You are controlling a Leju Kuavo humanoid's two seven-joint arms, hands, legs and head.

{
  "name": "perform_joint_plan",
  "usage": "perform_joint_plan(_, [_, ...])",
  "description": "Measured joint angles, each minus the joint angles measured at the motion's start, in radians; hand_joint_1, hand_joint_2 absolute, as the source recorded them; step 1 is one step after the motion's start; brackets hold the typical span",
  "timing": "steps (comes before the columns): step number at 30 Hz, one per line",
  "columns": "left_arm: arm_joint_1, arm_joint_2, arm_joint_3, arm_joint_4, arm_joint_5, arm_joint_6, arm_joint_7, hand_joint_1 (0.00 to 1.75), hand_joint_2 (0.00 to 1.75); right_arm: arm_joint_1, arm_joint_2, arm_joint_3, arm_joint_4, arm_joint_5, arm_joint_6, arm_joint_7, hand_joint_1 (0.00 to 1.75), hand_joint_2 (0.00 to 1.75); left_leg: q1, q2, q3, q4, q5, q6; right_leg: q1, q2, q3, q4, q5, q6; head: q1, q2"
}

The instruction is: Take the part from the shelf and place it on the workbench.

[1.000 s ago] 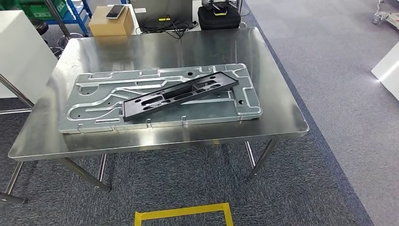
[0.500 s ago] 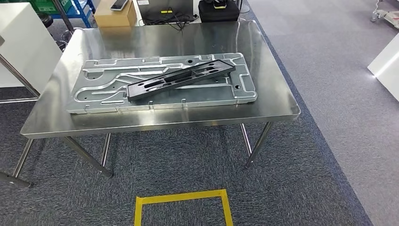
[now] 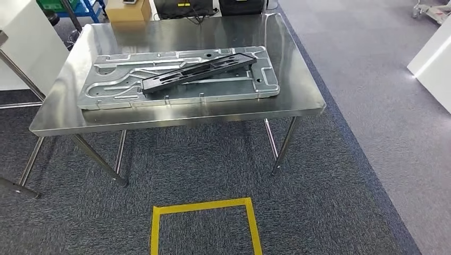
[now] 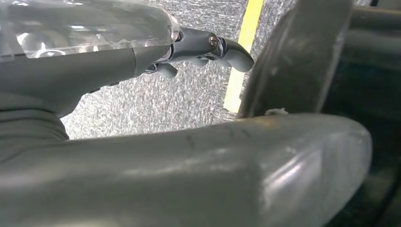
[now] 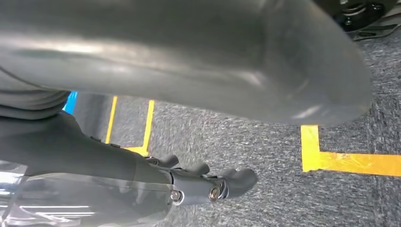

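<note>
since the earlier frames the whole head view has shifted, which is the camera moving and not the things: the workbench [image 3: 175,114] now sits higher and farther off in the picture, and more of the yellow tape square [image 3: 205,223] on the carpet shows. on the steel workbench top lies a large silver stamped panel [image 3: 106,95], and the long black part [image 3: 199,72] rests slantwise across that panel, one end near the panel's middle front, the other toward its far right corner. neither hand touches it. the left hand [image 4: 198,49] hangs over grey carpet beside a yellow tape line, holding nothing, its fingers [image 4: 236,52] lightly bent and apart. the right hand [image 5: 203,182] likewise hangs above the carpet near yellow tape, holding nothing, its dark fingers [image 5: 239,179] slightly curled with gaps between them. behind the workbench stand a cardboard box [image 3: 127,9] and a dark case [image 3: 242,6].
</note>
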Motion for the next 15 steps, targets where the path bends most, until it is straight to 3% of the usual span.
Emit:
perform_joint_plan(1, [0.001,0.001,-0.004,0.0,0.0,0.0,0.0,0.0,0.0,-0.001,0.003,-0.003,0.001,-0.003,0.0,0.0,0.0,0.0,0.002,-0.002,-0.008,0.013,-0.021,-0.006,-0.001,-0.003,-0.009,-0.001,0.011,-0.009,0.0,0.0])
perform_joint_plan(2, [0.002,0.002,-0.007,0.0,0.0,0.0,0.0,0.0,0.0,-0.002,0.005,-0.005,0.002,-0.005,0.0,0.0,0.0,0.0,0.003,-0.004,-0.019,0.043,-0.06,-0.011,-0.003,-0.006,-0.021,-0.003,0.023,-0.017,0.0,0.0])
perform_joint_plan(4, [0.003,0.004,-0.01,0.0,-0.001,0.0,0.001,0.0,0.0,-0.003,0.007,-0.009,0.003,-0.007,0.0,0.0,0.0,0.0,0.007,-0.005,-0.047,0.154,-0.167,-0.019,0.0,-0.01,-0.049,-0.002,0.047,-0.026,0.0,0.0])
perform_joint_plan(5, [0.003,0.004,-0.01,0.0,-0.001,0.0,0.001,0.0,0.0,-0.002,0.007,-0.011,0.003,-0.007,0.0,0.0,0.0,0.0,0.008,-0.005,-0.056,0.214,-0.199,-0.022,0.003,-0.011,-0.065,0.0,0.059,-0.026,0.0,0.0])
perform_joint_plan(6, [0.003,0.004,-0.01,0.0,-0.001,0.001,0.001,0.0,0.0,-0.002,0.008,-0.012,0.004,-0.007,0.0,-0.001,0.0,0.0,0.009,-0.006,-0.056,0.258,-0.206,-0.023,0.004,-0.011,-0.083,0.002,0.072,-0.026,0.0,0.0])
perform_joint_plan(7, [0.003,0.005,-0.01,0.0,-0.001,0.004,0.001,0.0,0.0,-0.002,0.008,-0.013,0.004,-0.006,0.001,-0.001,0.0,0.0,0.009,-0.006,-0.043,0.275,-0.189,-0.023,0.006,-0.011,-0.101,0.006,0.083,-0.025,0.0,0.0])
perform_joint_plan(9, [0.002,0.007,-0.01,0.0,-0.001,0.014,0.001,0.0,0.0,-0.003,0.008,-0.013,0.004,-0.004,0.004,0.0,0.0,0.0,0.009,-0.006,0.031,0.209,-0.133,-0.017,0.007,-0.01,-0.139,0.014,0.106,-0.021,0.0,0.0])
perform_joint_plan(10, [0.0,0.008,-0.01,0.0,-0.001,0.021,0.0,0.0,0.0,-0.004,0.009,-0.013,0.005,-0.001,0.006,0.0,0.0,0.0,0.007,-0.007,0.091,0.136,-0.125,-0.012,0.009,-0.01,-0.154,0.019,0.117,-0.018,0.0,0.0])
perform_joint_plan(12, [-0.003,0.015,-0.01,0.0,-0.001,0.033,-0.002,0.0,0.0,-0.005,0.012,-0.013,0.006,0.005,0.01,0.002,0.0,0.0,0.002,-0.008,0.189,-0.008,-0.148,0.002,0.011,-0.01,-0.172,0.024,0.137,-0.008,0.0,0.0])
perform_joint_plan(13, [-0.003,0.02,-0.009,0.0,-0.001,0.036,-0.005,0.0,0.0,-0.006,0.014,-0.013,0.006,0.007,0.009,0.003,0.0,0.0,-0.002,-0.008,0.21,-0.047,-0.161,0.009,0.01,-0.011,-0.176,0.023,0.148,-0.002,0.0,0.0])
perform_joint_plan(15, [0.001,0.029,-0.009,0.0,0.0,0.038,-0.009,0.0,0.0,-0.004,0.019,-0.013,0.007,0.006,0.002,0.003,0.0,0.0,-0.004,-0.005,0.2,-0.062,-0.15,0.025,0.007,-0.011,-0.183,0.022,0.162,0.011,0.0,0.0])
